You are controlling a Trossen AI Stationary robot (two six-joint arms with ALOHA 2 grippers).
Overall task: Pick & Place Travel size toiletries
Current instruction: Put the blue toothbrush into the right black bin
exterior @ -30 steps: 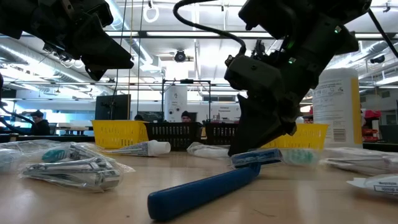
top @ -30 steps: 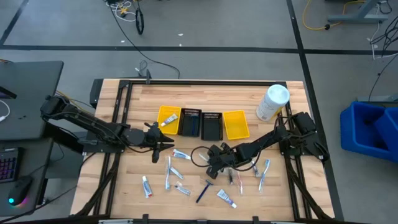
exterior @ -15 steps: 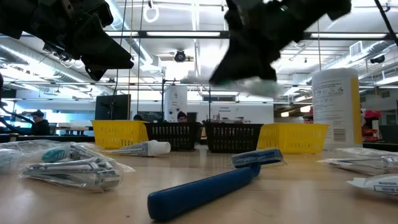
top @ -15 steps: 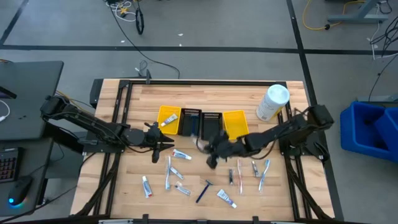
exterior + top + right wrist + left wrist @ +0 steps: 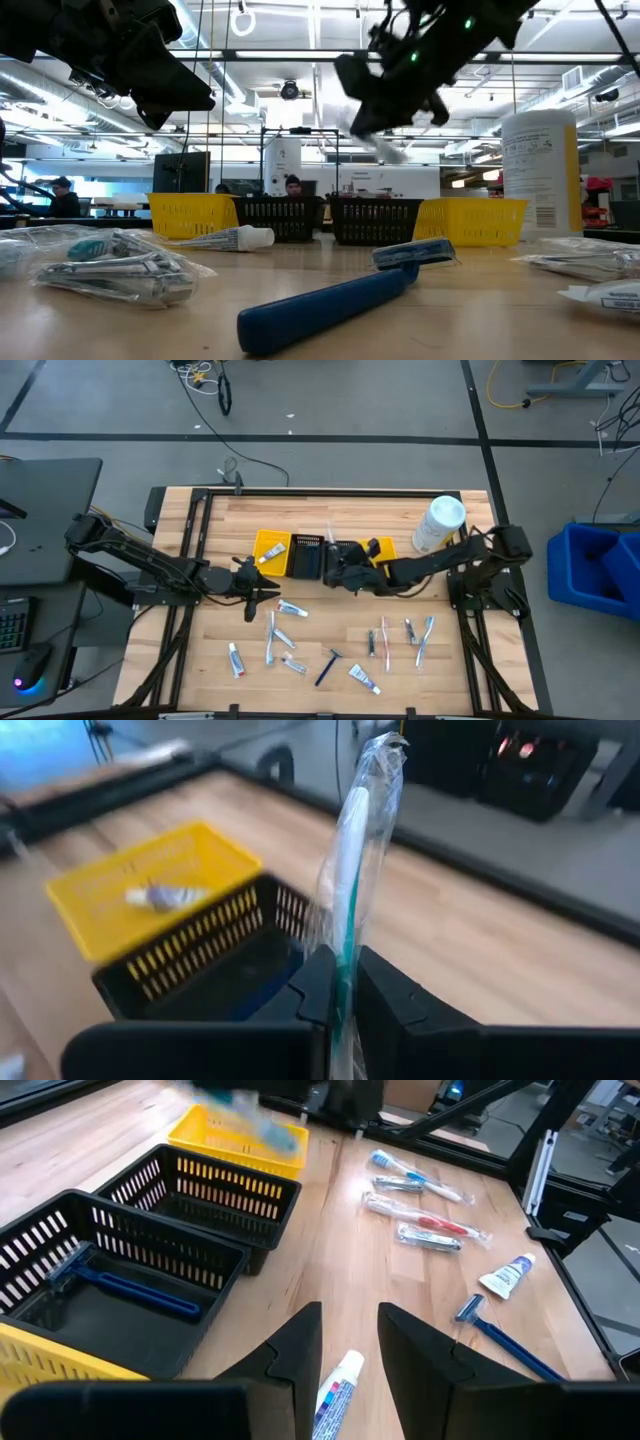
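My right gripper (image 5: 336,565) hangs over the black baskets (image 5: 341,561), shut on a teal toothbrush in a clear wrapper (image 5: 352,870). It also shows in the low view (image 5: 385,100). My left gripper (image 5: 350,1330) waits open at the table's left-middle (image 5: 262,588), above a toothpaste tube (image 5: 335,1385) that lies flat on the wood. More toiletries lie flat on the table's near half: toothpaste tubes (image 5: 236,659), wrapped toothbrushes (image 5: 425,635) and a blue razor (image 5: 328,665). One tube lies in the left yellow basket (image 5: 271,547); a blue razor (image 5: 135,1285) lies in a black basket. My right gripper pinches the wrapped toothbrush between its two fingers, on the teal handle (image 5: 342,960) through the clear wrapper. The fingers come from the table's right, slanting a little down. The toothbrush sticks out past the fingertips, lifted clear above the black baskets.
Four baskets stand in a row at mid-table: yellow, black (image 5: 306,557), black, yellow (image 5: 380,560). A large white bottle (image 5: 438,525) stands at the far right. Bare wood lies between the baskets and the far edge.
My right gripper has risen from the toiletries on the near half of the table and gone toward the far edge, to above the black baskets. It has tipped from pointing steeply down to nearer level. The wrapped toothbrush came up with it, lifted clear.
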